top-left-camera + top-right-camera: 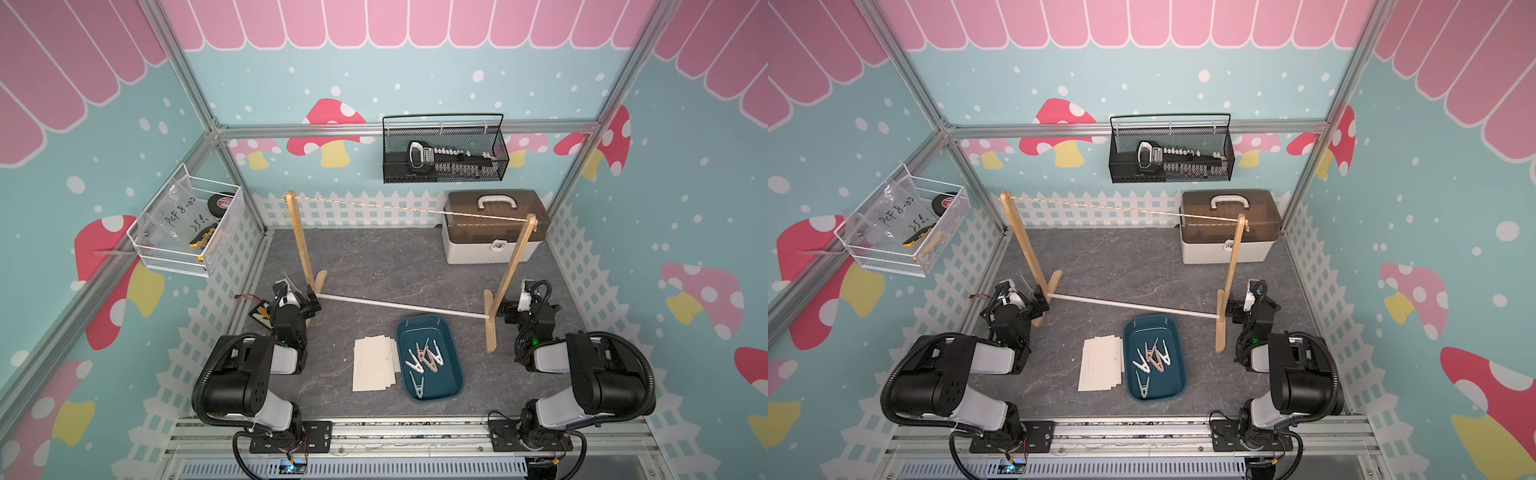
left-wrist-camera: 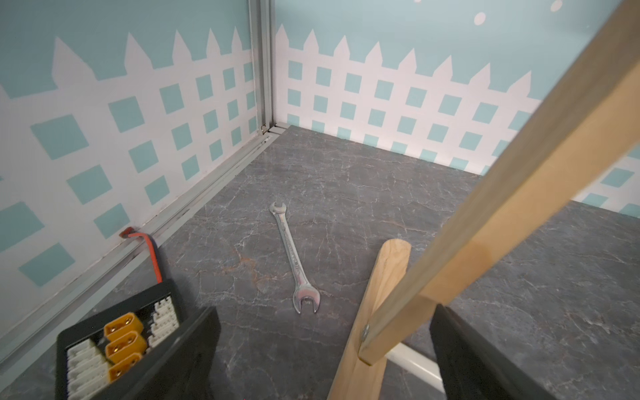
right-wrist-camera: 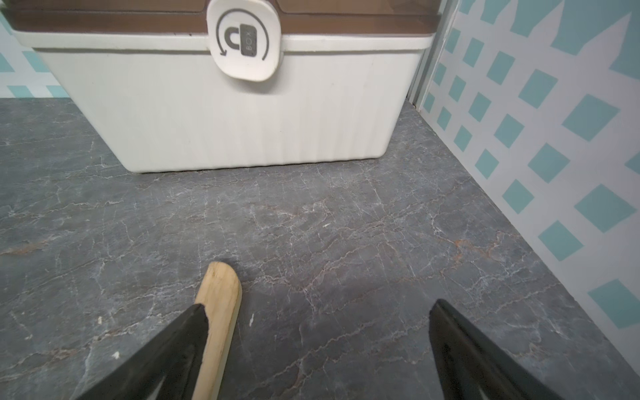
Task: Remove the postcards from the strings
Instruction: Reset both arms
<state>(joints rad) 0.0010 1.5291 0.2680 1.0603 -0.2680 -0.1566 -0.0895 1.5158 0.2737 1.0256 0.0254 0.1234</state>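
The postcards (image 1: pixel 374 365) (image 1: pixel 1100 365) lie in a loose cream-white stack on the dark table, left of a teal tray. The string (image 1: pixel 411 208) (image 1: pixel 1125 208) runs bare between two wooden posts. My left gripper (image 1: pixel 309 305) (image 1: pixel 1038 303) (image 2: pixel 322 346) is low by the left post's foot (image 2: pixel 377 294), open. The post stands between its fingers (image 2: pixel 194 346) in the left wrist view. My right gripper (image 1: pixel 505 311) (image 1: pixel 1233 311) (image 3: pixel 318 346) is open and empty by the right post's foot (image 3: pixel 218 311).
The teal tray (image 1: pixel 453 374) (image 1: pixel 1177 374) holds several clothespins (image 1: pixel 424 359). A white rod (image 1: pixel 399 306) joins the posts' feet. A white box (image 1: pixel 490 241) (image 3: pixel 225 121) stands at the back right. A wrench (image 2: pixel 294 256) and a connector board (image 2: pixel 114 343) lie near the left wall.
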